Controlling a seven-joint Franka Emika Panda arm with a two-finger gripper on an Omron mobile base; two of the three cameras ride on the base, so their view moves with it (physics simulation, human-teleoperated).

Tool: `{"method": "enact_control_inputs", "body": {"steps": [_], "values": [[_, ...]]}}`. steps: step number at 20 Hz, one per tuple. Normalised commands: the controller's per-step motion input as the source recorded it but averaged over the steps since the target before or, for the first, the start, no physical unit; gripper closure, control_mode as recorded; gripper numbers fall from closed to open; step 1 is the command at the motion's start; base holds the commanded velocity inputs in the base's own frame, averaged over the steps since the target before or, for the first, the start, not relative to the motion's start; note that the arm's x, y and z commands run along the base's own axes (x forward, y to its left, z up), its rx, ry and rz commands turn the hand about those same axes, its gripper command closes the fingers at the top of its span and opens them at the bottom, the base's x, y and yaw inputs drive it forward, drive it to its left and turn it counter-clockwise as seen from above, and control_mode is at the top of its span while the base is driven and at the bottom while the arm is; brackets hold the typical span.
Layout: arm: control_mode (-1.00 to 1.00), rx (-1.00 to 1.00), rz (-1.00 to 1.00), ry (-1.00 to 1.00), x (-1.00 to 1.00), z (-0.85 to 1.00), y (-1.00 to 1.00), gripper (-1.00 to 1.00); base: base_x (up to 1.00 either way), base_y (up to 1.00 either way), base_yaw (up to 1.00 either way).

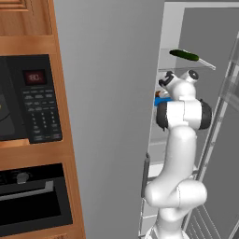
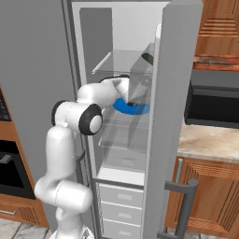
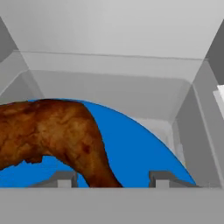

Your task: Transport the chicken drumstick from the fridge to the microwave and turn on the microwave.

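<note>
1. White fridge (image 2: 122, 28) walls and clear glass shelves are forming the background, with the fridge door (image 2: 163, 140) standing open.
2. In the hand view, the fingers (image 3: 113, 180) are standing apart, their two tips (image 3: 65, 178) rising on either side of the narrow end of the chicken drumstick (image 3: 57, 135); whether they are pressing on the meat cannot be told.
3. The chicken drumstick is lying on the blue plate (image 3: 140, 153), its thick end toward the left of the hand view and its narrow end running down between the finger tips.
4. The blue plate (image 2: 126, 108) is resting on a glass shelf in the middle of the fridge.
5. The white arm (image 2: 74, 116) is reaching from the base into the fridge at the level of that shelf.
6. A green cucumber (image 1: 184, 55) is lying on the shelf above.
7. The microwave (image 1: 28, 98) is sitting in the wooden cabinet to the left of the fridge, its red display lit, with the black oven (image 1: 32, 198) below it.
</note>
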Motion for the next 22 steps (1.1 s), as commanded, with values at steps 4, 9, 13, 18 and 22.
{"method": "enact_control_inputs", "body": {"steps": [4, 9, 13, 18, 22], "values": [[-1.0, 0.08, 0.0, 0.0, -0.35, -0.56, 0.24, 1.0, 0.0, 0.0, 0.0], [-1.0, 0.03, 0.0, -0.11, -0.46, -0.44, 0.27, 1.0, 0.0, 0.0, 0.0], [-1.0, 0.0, 0.0, -0.28, -0.59, -0.04, 0.26, 1.0, 0.0, 0.0, 0.0], [-1.0, 0.0, -0.08, -0.17, -0.84, 0.1, 0.05, 1.0, 0.0, 0.0, 0.0], [-1.0, 0.0, -0.08, -0.07, -0.77, 0.51, -0.06, 1.0, 0.0, 0.0, 0.0]]}}
